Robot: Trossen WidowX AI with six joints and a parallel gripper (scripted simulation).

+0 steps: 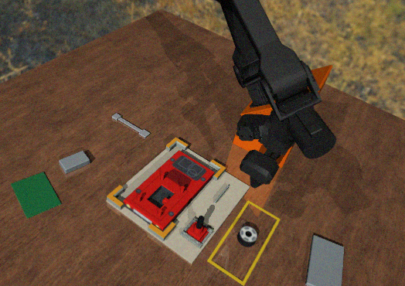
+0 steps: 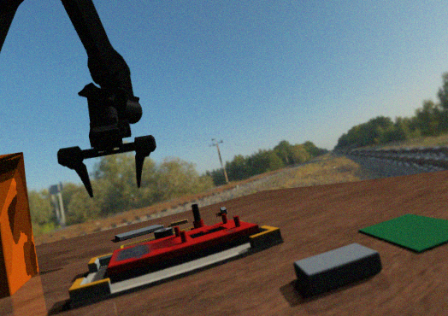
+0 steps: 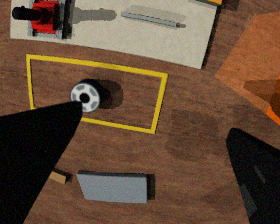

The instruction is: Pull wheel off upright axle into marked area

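The wheel (image 1: 247, 236) (image 2: 163, 233) (image 3: 85, 98), black with a white and grey hub, lies flat on the table inside the yellow outline of the marked area (image 1: 264, 210) (image 3: 160, 103). The upright axle (image 1: 200, 223) (image 2: 196, 213) (image 3: 22, 13) is a bare black post on a small red block, with nothing on it. My gripper (image 2: 114, 191) (image 3: 157, 122) is wide open and empty, high above the table and apart from the wheel. In the top view its fingertips are hidden. In the wrist view one fingertip overlaps the wheel's lower edge only by line of sight.
The pale board (image 1: 228, 209) with the red car body (image 1: 148, 209) (image 2: 171, 252) lies beside the outline. A grey slab (image 1: 326, 260) (image 3: 115, 188) lies on its other side. An orange panel (image 1: 324, 76) (image 2: 17, 222) stands near the arm. A grey block (image 1: 75, 161) (image 2: 338, 261) and green square (image 1: 36, 194) (image 2: 410, 231) lie farther off.
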